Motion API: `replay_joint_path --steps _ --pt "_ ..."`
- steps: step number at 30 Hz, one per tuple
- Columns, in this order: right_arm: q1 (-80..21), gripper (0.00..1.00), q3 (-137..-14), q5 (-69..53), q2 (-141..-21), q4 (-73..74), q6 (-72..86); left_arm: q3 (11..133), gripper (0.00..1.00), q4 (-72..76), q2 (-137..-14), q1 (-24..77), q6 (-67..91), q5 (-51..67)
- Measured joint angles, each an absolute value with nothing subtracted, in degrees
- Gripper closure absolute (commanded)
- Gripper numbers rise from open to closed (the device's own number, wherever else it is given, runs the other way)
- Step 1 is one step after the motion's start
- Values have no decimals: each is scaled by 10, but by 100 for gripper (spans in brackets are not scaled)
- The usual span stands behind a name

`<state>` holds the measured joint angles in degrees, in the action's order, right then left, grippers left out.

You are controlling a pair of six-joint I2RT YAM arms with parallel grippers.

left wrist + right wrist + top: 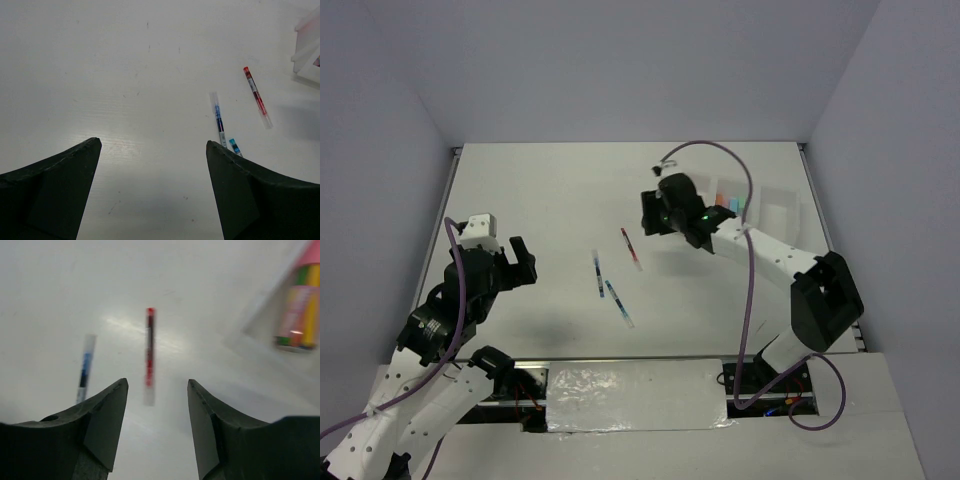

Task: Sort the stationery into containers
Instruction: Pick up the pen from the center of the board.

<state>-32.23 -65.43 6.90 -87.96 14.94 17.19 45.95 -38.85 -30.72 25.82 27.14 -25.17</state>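
Pens loose mid-bench, both grippers empty above them.
Left gripper (152, 150) hangs over the bare bench (540, 190) at the left, jaws spread full wide and holding nothing, seemingly parked clear of the work. To its right lie three thin pens, flat and apart: a blue pen (597, 272), a teal-tipped pen (619, 303) nearer the arms, and a red pen (631, 249) farthest right. The right gripper (157, 390) hovers by the red pen, jaws parted and empty, the pen lying lengthwise in its gap, likely a set-up for picking it. Farther right sits the clear tray (785, 215), with highlighters (730, 200) in one compartment. Nothing blocks the path from pen to tray; only the pens' thinness looks awkward.
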Motion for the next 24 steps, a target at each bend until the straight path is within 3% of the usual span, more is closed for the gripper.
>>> replay_joint_path --steps 4,12,19,21,24 --pt "-407 44 -681 66 -951 133 166 460 1 -388 -311 258 271 -252" --pt "-421 45 -788 85 -1133 176 158 460 1 -388 -312 258 271 -252" --pt "-439 62 -856 113 -1198 211 154 460 1 -387 -312 258 271 -250" --pt "-442 62 -856 123 -1205 221 159 460 1 -387 -311 258 271 -248" --pt "-444 72 -860 138 -1205 232 164 460 1 -387 -307 258 271 -246"
